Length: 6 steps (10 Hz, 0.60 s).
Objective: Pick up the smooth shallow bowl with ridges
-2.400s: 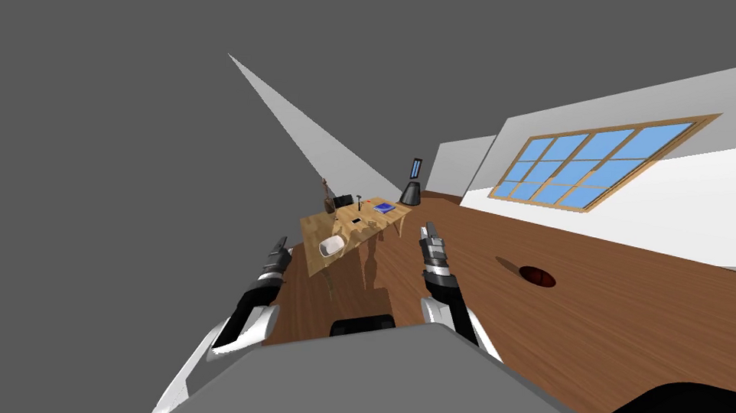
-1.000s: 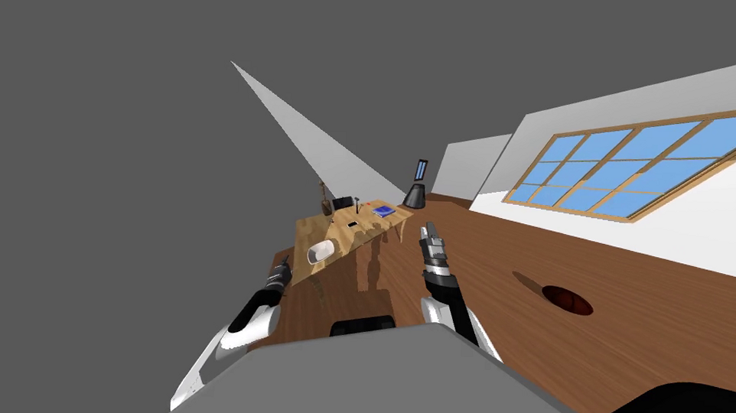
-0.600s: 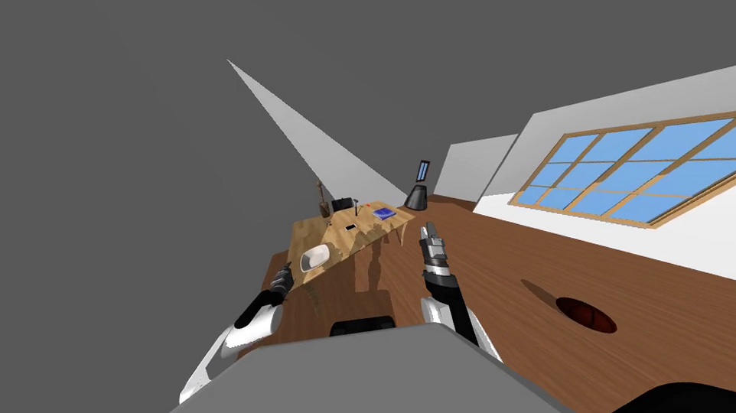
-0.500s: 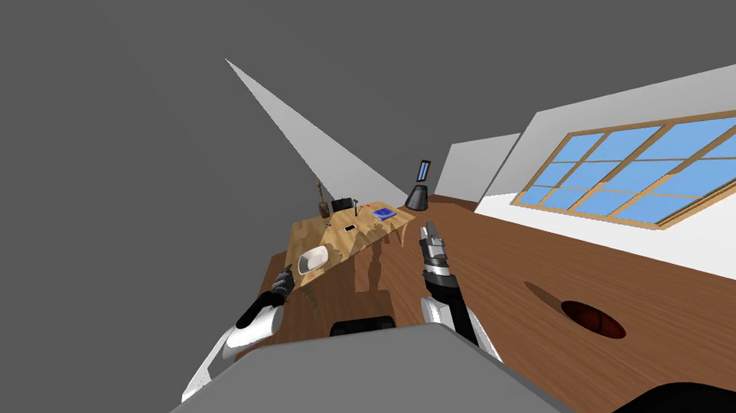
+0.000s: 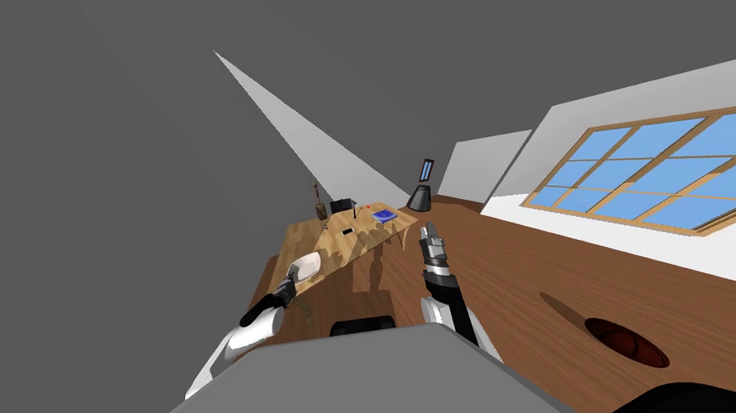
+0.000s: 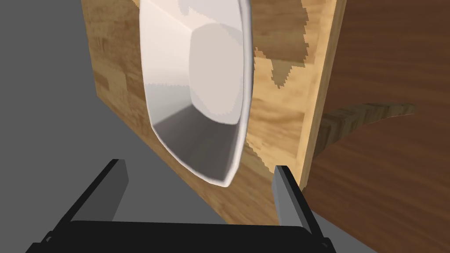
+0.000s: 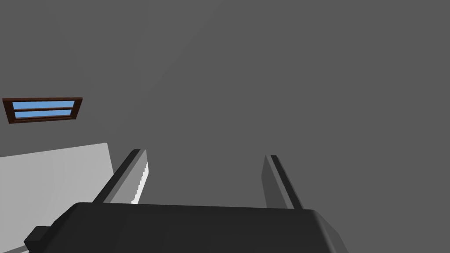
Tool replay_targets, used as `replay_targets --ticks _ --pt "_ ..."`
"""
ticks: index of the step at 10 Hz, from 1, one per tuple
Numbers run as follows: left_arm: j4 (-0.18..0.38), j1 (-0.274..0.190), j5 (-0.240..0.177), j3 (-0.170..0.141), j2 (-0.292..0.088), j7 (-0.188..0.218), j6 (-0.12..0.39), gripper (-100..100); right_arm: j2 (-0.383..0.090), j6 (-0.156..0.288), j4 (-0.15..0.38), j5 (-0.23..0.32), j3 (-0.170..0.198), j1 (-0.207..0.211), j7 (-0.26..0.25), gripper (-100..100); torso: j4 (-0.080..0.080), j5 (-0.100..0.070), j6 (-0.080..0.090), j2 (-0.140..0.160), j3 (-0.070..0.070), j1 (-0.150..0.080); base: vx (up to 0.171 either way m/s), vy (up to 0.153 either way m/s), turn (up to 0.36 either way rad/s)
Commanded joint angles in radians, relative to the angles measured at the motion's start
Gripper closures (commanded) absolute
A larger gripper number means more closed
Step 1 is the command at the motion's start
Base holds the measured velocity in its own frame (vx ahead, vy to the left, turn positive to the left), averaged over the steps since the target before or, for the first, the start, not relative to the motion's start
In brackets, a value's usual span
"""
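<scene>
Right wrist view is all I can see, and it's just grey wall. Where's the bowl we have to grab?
Observer: The white bowl sits at the near end of the wooden table.
Operator: Is an arm close to it?
Observer: Yes, the left gripper is right in front of it, fingers open, not touching.
Operator: And where's my gripper?
Observer: The right gripper is up beside the table, over the brown floor, away from the bowl.
</scene>
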<state>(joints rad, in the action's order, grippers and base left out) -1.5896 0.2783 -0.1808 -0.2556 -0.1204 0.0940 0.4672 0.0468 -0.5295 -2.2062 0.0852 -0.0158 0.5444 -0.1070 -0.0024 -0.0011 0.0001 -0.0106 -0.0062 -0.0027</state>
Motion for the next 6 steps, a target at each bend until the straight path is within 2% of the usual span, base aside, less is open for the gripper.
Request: replay_targets --ticks 1,3,4,5,6 --pt "0.032 -0.011 -0.013 -0.001 -0.004 -0.002 0.025 -100 0.0 0.0 0.0 0.0 0.0 0.0 0.0 0 0.0 0.0 0.0 0.0 0.0 0.0 0.128 -0.062 0.031" --pt "0.055 -0.016 -0.028 -0.002 -0.007 -0.004 0.063 -100 0.0 0.0 0.0 0.0 0.0 0.0 0.0 0 0.0 0.0 0.0 0.002 0.001 -0.001 0.113 -0.073 0.03" --pt "0.043 -0.012 -0.022 -0.001 -0.004 -0.003 0.048 -100 0.0 0.0 0.0 0.0 0.0 0.0 0.0 0 0.0 0.0 0.0 0.002 0.001 -0.001 0.053 -0.034 0.011" --pt "0.044 -0.012 -0.023 -0.001 -0.004 -0.003 0.054 0 0.0 0.0 0.0 0.0 0.0 0.0 0.0 0 0.001 0.0 0.0 0.005 0.003 0.001 0.01 -0.007 0.0" --pt "0.076 -0.03 -0.016 -0.007 -0.003 0.0 0.036 -100 0.0 0.0 0.0 0.0 0.0 0.0 0.0 0 0.002 0.001 0.0 0.008 0.004 0.003 0.005 0.009 -0.049"
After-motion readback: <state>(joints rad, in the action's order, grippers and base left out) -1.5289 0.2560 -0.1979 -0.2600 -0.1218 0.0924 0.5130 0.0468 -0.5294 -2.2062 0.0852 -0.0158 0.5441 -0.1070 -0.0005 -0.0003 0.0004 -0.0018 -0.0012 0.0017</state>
